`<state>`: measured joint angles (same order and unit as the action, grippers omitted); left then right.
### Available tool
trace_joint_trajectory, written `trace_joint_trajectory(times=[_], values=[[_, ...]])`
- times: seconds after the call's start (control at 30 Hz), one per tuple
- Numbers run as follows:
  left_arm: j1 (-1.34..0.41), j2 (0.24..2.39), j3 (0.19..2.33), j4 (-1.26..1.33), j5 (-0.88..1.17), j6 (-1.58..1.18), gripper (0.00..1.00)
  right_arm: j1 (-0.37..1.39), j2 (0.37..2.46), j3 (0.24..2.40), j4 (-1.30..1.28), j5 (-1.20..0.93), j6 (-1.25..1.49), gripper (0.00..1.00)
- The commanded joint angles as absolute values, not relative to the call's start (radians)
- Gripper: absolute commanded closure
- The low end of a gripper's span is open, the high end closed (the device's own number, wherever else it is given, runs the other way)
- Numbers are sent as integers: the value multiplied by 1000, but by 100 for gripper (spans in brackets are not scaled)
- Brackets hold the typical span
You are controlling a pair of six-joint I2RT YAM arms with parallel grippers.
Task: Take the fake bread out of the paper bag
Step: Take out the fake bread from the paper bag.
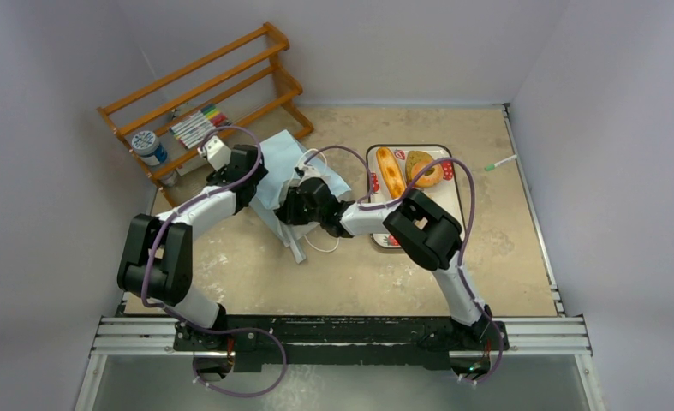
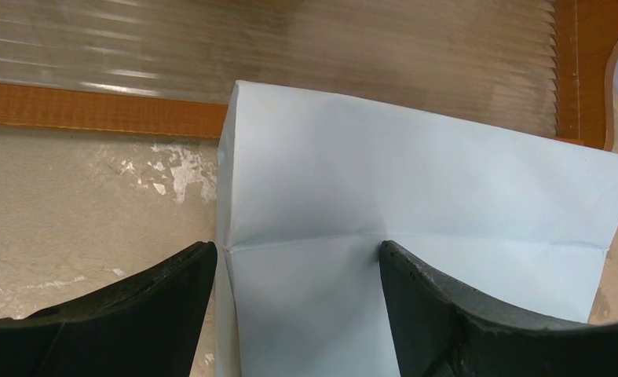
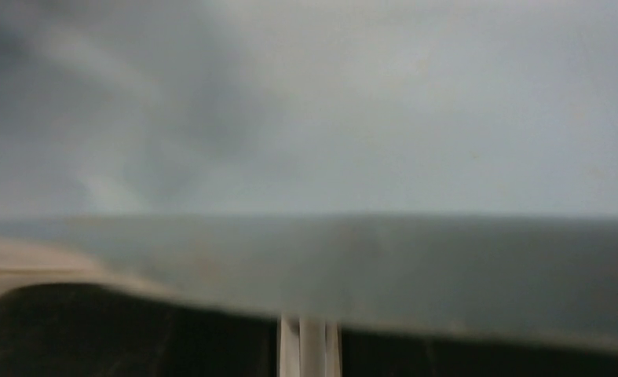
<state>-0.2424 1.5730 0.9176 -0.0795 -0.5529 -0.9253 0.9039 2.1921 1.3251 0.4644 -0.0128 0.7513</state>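
left gripper [image 2: 298, 259]: released, black fingers [image 2: 133, 322] spread wide. They sit over the folded bottom end of the light blue rectangular paper bag [image 2: 415, 181]. Blue paper fills the gap between them, and the right-hand finger overlaps it.
right gripper [image 1: 307, 204]: nose buried in the bag's mouth, tips hidden. Wrist view is a grey blur, but the gripper is clenched.
paper bag: lying on its side on the beige table [image 1: 487, 257], between the two grippers. Its white string handle [image 1: 323, 245] trails out just below the right gripper.
fake bread: long golden-orange toy loaf [image 1: 390, 171] and brown ring-shaped toy donut [image 1: 425, 171] side by side on the white strawberry-print tray [image 1: 453, 201]. They are out of the bag, off to the right gripper's right, beyond its forearm.
in-bag contents: not visible.
behind left gripper: orange wooden slatted rack [image 1: 222, 77], right beyond the bag's bottom end.
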Motion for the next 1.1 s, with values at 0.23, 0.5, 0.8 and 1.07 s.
trace_joint_trajectory(times=[0.23, 0.5, 0.8, 1.07], values=[[-204, 1500, 950, -104, -540, -981, 24, 916, 2033, 1245, 224, -25, 729, 91], [-177, 1497, 942, -63, -513, -1013, 24, 916, 1929, 1181, 160, -17, 722, 92], [-171, 1499, 937, -36, -496, -1022, 24, 916, 1816, 1124, 70, -17, 691, 94], [-161, 1501, 945, -14, -484, -1037, 24, 924, 1670, 1030, -8, -17, 685, 94]])
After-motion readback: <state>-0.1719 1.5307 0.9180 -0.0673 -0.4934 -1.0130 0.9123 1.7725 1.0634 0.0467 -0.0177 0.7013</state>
